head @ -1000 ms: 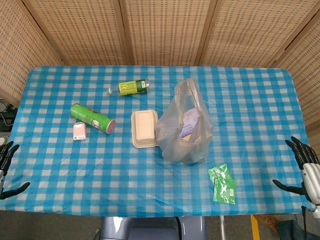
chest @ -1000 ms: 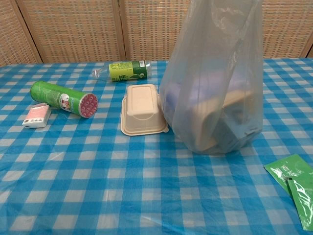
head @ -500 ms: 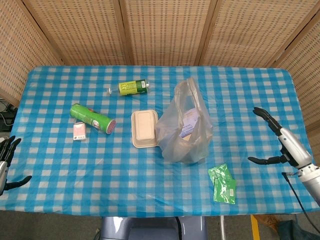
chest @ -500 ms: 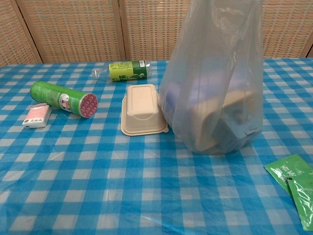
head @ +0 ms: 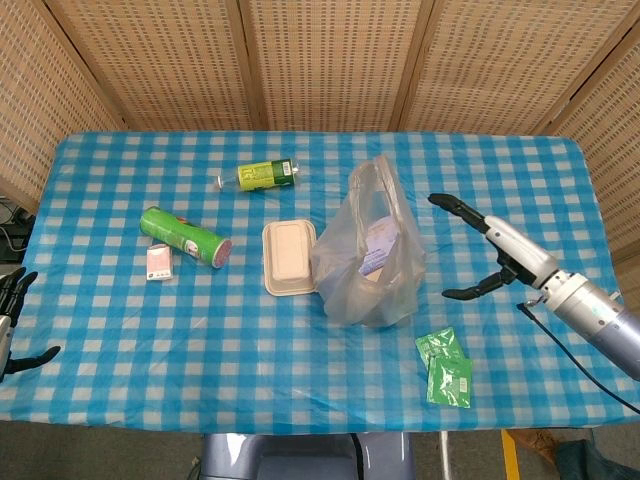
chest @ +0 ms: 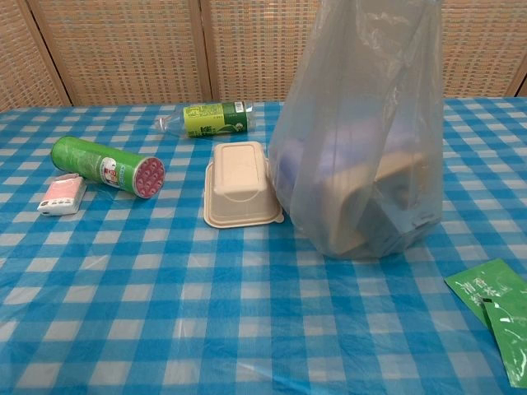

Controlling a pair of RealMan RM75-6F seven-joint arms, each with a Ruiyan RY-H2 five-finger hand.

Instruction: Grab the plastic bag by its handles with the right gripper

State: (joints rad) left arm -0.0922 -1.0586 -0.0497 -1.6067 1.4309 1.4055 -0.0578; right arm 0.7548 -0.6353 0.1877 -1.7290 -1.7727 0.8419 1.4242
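Observation:
A translucent plastic bag (head: 368, 255) stands upright in the middle of the table with boxes inside; its handles (head: 375, 175) rise at the top. In the chest view the bag (chest: 362, 140) fills the right half and its handles run out of the top of the frame. My right hand (head: 490, 250) is open, fingers spread, over the table just right of the bag and apart from it. My left hand (head: 12, 320) shows at the left frame edge, beside the table's front left corner, open and holding nothing. Neither hand appears in the chest view.
A beige clamshell box (head: 288, 257) lies just left of the bag. Further left lie a green canister (head: 185, 236), a small pink-and-white pack (head: 158, 262) and a green-labelled bottle (head: 260, 176). Two green sachets (head: 445, 366) lie at the front right.
My right hand has swept in from the table's right edge toward the bag, rising over the cloth. The left hand has shifted slightly at the left edge. The bag has not moved.

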